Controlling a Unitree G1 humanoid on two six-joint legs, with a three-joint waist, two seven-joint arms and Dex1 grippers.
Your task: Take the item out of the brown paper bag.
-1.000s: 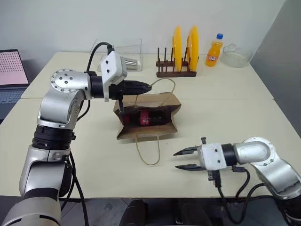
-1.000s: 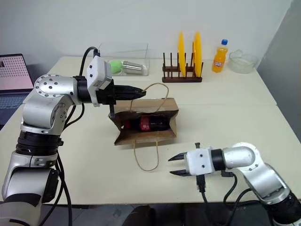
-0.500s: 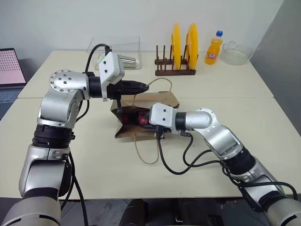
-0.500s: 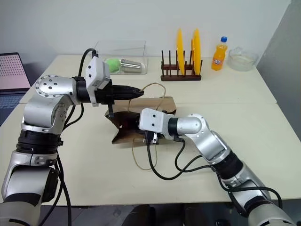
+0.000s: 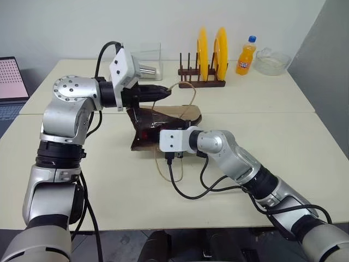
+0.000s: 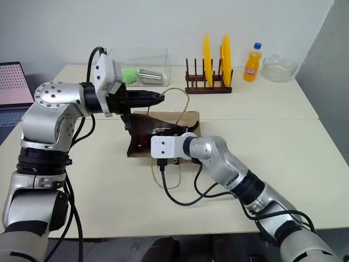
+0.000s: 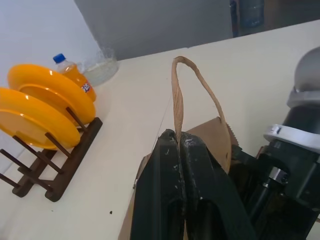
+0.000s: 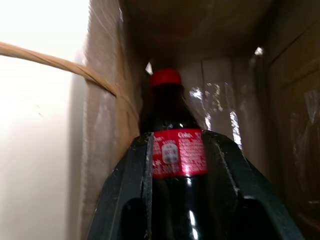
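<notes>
The brown paper bag (image 5: 185,115) lies on its side in the middle of the table, its mouth facing me. My left gripper (image 5: 165,90) is shut on the bag's upper loop handle (image 7: 192,75) and holds the top edge up. The other handle (image 5: 159,166) trails on the table. My right gripper (image 8: 178,137) is inside the bag's mouth. It is open, with a finger on each side of a dark cola bottle (image 8: 177,155) with a red cap and red label. From the head views its fingers are hidden in the bag.
At the back of the table stand a wooden dish rack (image 5: 200,83) with two yellow plates (image 5: 210,49), an orange soda bottle (image 5: 246,55), a glass bowl (image 5: 271,60) and a clear box (image 6: 143,64). A laptop (image 5: 12,76) is at the far left.
My right arm swung from the table's front right to the bag, and its gripper went into the mouth around the bottle. The left gripper kept its hold on the handle.
</notes>
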